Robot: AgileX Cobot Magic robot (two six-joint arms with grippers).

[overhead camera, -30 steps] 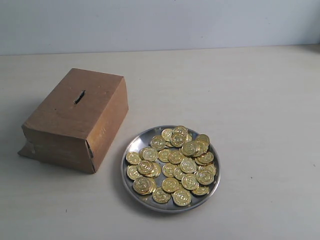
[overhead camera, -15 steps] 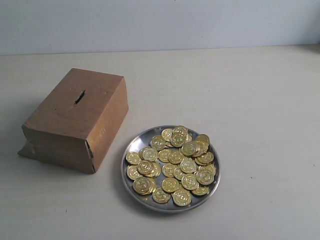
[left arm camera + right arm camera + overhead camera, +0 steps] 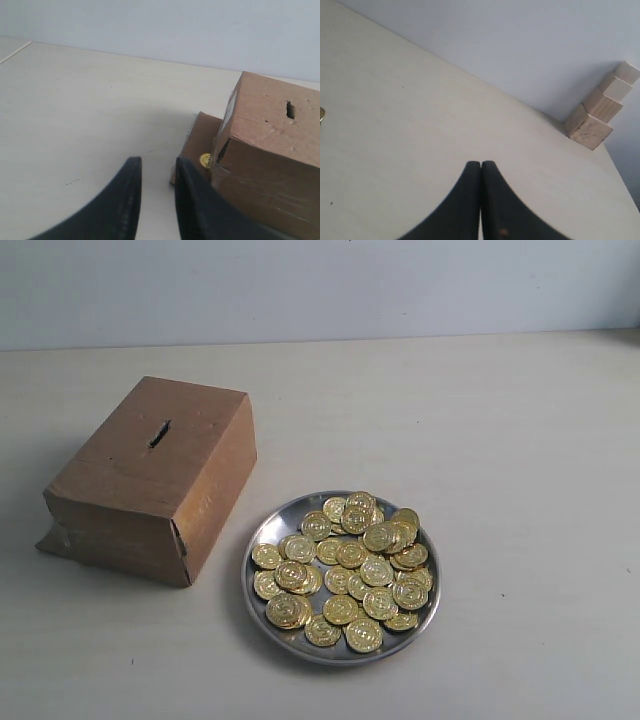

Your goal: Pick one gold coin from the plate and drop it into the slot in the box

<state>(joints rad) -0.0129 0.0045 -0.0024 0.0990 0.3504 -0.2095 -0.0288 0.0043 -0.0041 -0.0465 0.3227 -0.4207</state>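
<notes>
The silver plate lies at the front middle of the table, heaped with several gold coins. Left of it stands the brown cardboard box with its dark slot in the top face. Neither arm shows in the exterior view. In the left wrist view my left gripper is open and empty, close to the box; the slot shows on top, and one gold coin lies on a flap at the box's foot. My right gripper is shut with nothing in it, over bare table.
A stack of pale wooden blocks leans against the wall at the table's far edge in the right wrist view. A torn cardboard flap sticks out at the box's bottom left corner.
</notes>
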